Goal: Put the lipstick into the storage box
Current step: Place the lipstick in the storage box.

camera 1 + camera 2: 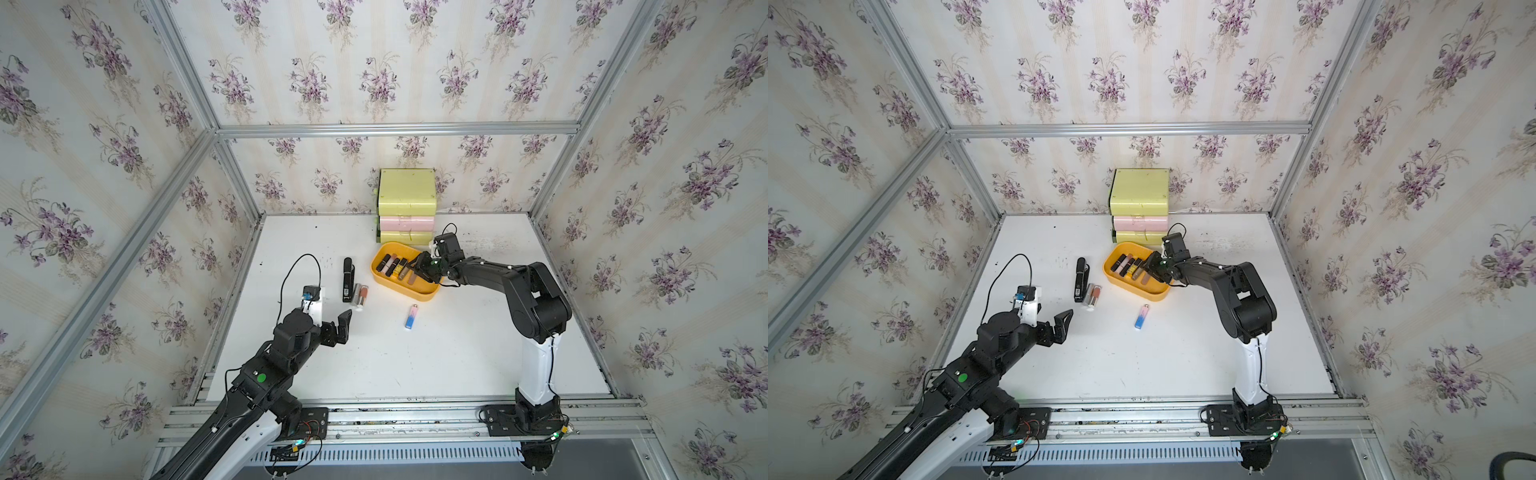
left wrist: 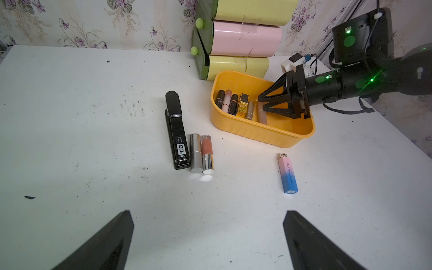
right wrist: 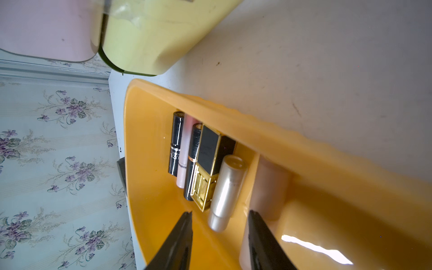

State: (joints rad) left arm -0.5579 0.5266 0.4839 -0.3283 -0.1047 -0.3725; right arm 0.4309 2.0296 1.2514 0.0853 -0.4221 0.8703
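The orange-yellow storage box (image 1: 419,296) (image 2: 257,135) stands in front of the drawer unit and holds several lipsticks in a row. My right gripper (image 1: 417,270) (image 3: 220,213) is open inside the box. A pearl tube (image 3: 228,191) lies just ahead of its gap. A pale pink tube (image 3: 271,184) (image 2: 262,114) lies beside one finger, outside the gap. Three lipsticks lie on the table: a silver one (image 2: 196,153), a peach-and-silver one (image 2: 207,154) and a pink-to-blue one (image 2: 288,174) (image 1: 411,316). My left gripper (image 1: 328,311) (image 2: 209,217) hangs open over bare table, short of them.
A black stapler (image 2: 176,131) (image 1: 348,279) lies against the silver lipstick. The yellow-and-pink drawer unit (image 1: 406,203) stands at the back wall, right behind the box. Papered walls and an aluminium frame close in the white table (image 1: 457,353).
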